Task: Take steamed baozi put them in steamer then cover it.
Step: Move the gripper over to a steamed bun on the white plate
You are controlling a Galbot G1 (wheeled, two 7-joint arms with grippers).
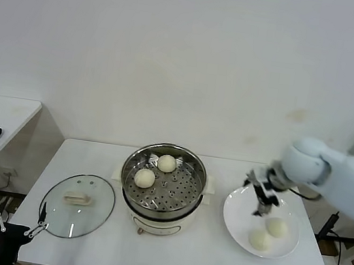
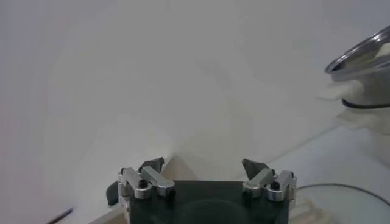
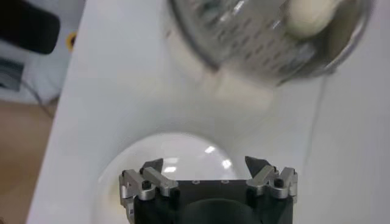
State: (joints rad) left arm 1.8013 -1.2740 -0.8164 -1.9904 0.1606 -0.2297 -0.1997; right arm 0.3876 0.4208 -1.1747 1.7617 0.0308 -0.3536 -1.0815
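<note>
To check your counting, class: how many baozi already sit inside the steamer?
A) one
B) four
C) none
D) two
D: two baozi lie on the perforated tray of the steamer, while two more wait on the plate below the open right gripper.

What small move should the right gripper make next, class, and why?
Probably lower the open right gripper onto a baozi on the plate: two baozi wait there, two already sit in the steamer, and its jaws hold nothing.
</note>
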